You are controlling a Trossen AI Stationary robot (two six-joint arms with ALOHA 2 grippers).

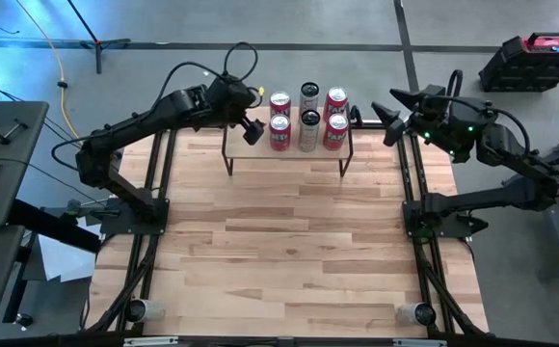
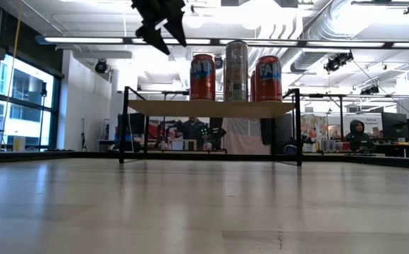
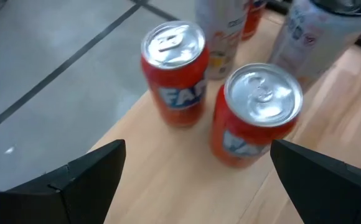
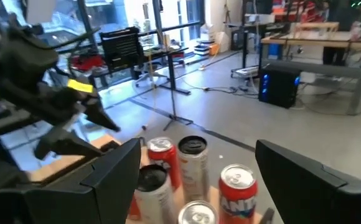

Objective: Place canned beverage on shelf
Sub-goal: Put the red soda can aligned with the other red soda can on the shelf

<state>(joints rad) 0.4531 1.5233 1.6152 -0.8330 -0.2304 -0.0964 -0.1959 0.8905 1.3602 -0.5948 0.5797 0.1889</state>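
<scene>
1. Cans stand in two rows of three on the shelf (image 1: 289,154), near the top centre of the high view: red cans (image 1: 279,132) at the two ends and silver cans (image 1: 309,130) in the middle of each row.
2. Left claw (image 1: 253,131) hangs just left of the nearest red can, at the shelf's left end, its fingers spread wide and holding nothing; its wrist view looks down on two red cans (image 3: 257,112) standing clear between the fingers, not touched by them.
3. Right claw (image 1: 392,112) waits to the right of the shelf, above the table's far right corner, also open and empty, and aimed toward the cans.
4. Shelf top is empty over its left third, with the six cans packed close, probably to make tidy rows and leave room at the left end.
5. Table (image 1: 289,251) in front of the shelf shows no other can, so the placing seems done or close to done, and the left arm's open pose fits a can just set down.
</scene>
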